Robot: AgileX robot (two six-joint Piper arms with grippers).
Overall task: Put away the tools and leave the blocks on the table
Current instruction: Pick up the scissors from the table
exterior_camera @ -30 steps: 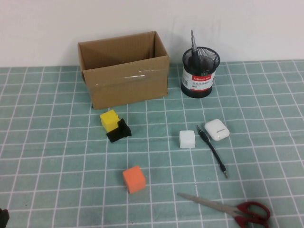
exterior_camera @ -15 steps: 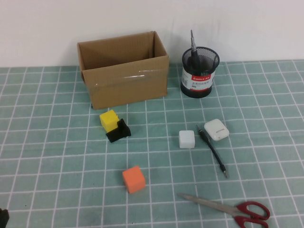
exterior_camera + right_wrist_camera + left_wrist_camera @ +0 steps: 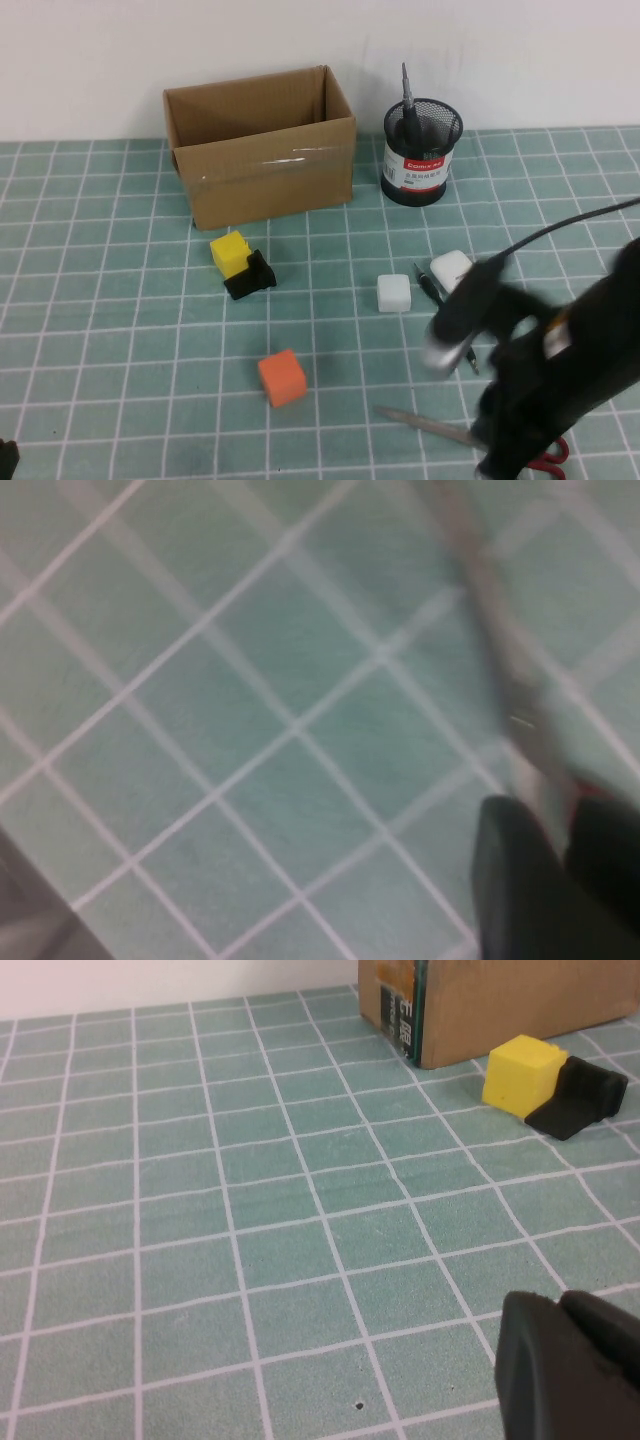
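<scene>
The red-handled scissors [image 3: 420, 421] lie on the teal grid table [image 3: 120, 330] at the front right; their blade [image 3: 500, 670] also shows in the right wrist view. My right gripper [image 3: 497, 455] hangs blurred over their handle end, fingers a little apart [image 3: 560, 820] with nothing held. The thin black precision driver [image 3: 430, 285] is partly hidden by that arm. A black-handled screwdriver [image 3: 407, 95] stands in the mesh cup [image 3: 421, 152]. Yellow [image 3: 230, 250], notched black [image 3: 252, 275], orange [image 3: 282, 377] and white [image 3: 394, 293] blocks sit on the mat. My left gripper [image 3: 565, 1305] is shut and empty at the front left corner.
An open cardboard box [image 3: 260, 160] stands at the back, with the yellow block [image 3: 522, 1075] and black block [image 3: 578, 1100] just in front of it. A white rounded case [image 3: 450, 268] lies beside the precision driver.
My right arm has swung into view from the right and now hangs over the scissors, its fingers parting slightly. The left arm and all objects have stayed put.
</scene>
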